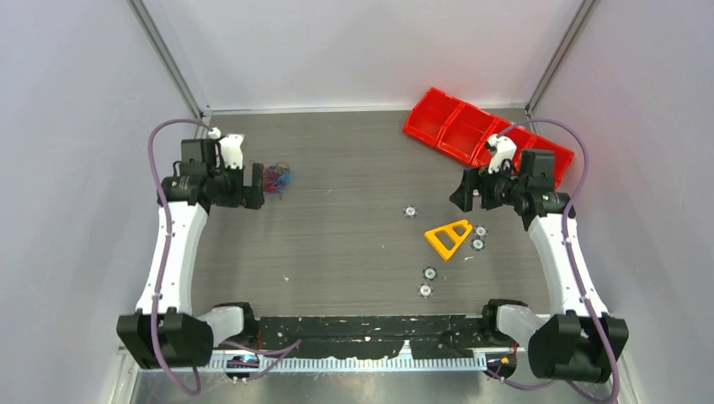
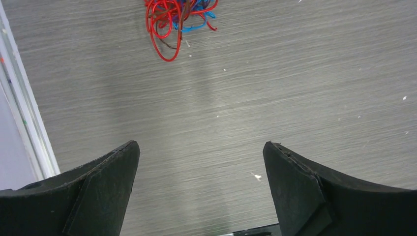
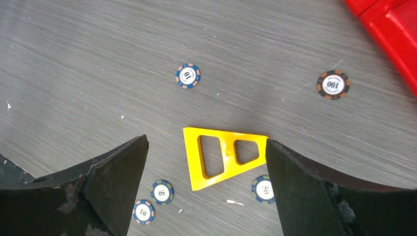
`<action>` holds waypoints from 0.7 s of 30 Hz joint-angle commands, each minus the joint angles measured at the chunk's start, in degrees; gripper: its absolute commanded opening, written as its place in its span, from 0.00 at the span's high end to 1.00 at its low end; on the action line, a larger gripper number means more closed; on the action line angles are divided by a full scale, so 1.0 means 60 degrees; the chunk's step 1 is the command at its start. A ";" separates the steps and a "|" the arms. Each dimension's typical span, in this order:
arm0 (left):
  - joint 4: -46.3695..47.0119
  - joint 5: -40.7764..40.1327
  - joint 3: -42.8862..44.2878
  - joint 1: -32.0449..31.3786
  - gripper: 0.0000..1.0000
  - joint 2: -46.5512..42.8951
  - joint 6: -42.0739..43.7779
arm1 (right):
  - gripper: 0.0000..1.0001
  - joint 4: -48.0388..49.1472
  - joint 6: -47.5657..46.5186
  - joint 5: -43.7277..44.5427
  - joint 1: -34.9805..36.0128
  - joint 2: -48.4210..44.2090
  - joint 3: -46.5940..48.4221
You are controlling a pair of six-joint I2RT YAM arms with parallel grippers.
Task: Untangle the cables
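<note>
Currently, the cables [image 1: 277, 178] lie as one small knotted clump on the grey table [image 1: 354, 160], left of centre in the top view. Red, blue and dark strands can be distinguished. In the left wrist view the clump sits at the top edge of the frame, left of centre. One red loop reaches down into the picture, and the upper part of the clump is cut off by the frame edge.

The left gripper [image 1: 255, 187] stands just beside the clump, on its left in the top view. Its jaws are spread wide apart with nothing between them. In the left wrist view its fingers [image 2: 105, 187] fill the lower corners, with bare table between them and a clear gap to the clump.

The right gripper [image 1: 467, 190] is right of centre in the top view, well apart from the cables. Its jaws are likewise spread wide and grip nothing.

In the right wrist view a yellow triangular frame [image 3: 221, 157] with two cut-outs lies flat on the table, in the gap between the fingers. Five poker chips [image 3: 188, 75] lie scattered around it:
- one marked 10, above it;
- one marked 100, at the upper right;
- one marked 50, just beside its lower right corner;
- two at the lower left.

A red compartment tray [image 1: 471, 130] lies askew in the upper right of the top view.
</note>
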 commanded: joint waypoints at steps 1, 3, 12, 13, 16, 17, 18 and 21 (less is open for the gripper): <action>0.0390 0.0207 0.1137 0.0051 0.01 0.1188 0.1017 | 0.05 -0.0354 -0.0371 -0.0498 0.0005 0.0884 0.0671; -0.0008 0.0930 0.1892 0.0049 0.01 0.2204 0.1357 | 0.05 -0.0367 -0.0387 -0.0635 0.0012 0.1162 0.0750; -0.0198 0.1288 0.4597 0.0043 0.02 0.6368 0.1326 | 0.05 -0.0616 -0.0506 -0.0739 0.0104 0.2310 0.1395; -0.0210 0.1268 0.4836 0.0049 0.03 0.6752 0.1199 | 0.05 -0.0662 -0.0537 -0.0734 0.0121 0.2361 0.1431; -0.0294 0.1446 0.5358 0.0046 0.10 0.7777 0.0774 | 0.05 -0.0731 -0.0589 -0.0746 0.0153 0.2598 0.1572; -0.0378 0.1575 0.5510 0.0053 0.13 0.8166 0.0673 | 0.05 -0.0764 -0.0613 -0.0747 0.0181 0.2637 0.1621; -0.0462 0.1707 0.5627 0.0046 0.16 0.8387 0.0557 | 0.05 -0.0784 -0.0630 -0.0776 0.0195 0.2733 0.1661; -0.0788 0.2069 0.5906 0.0032 0.30 0.8901 0.0418 | 0.05 -0.0884 -0.0652 -0.0813 0.0360 0.2931 0.1852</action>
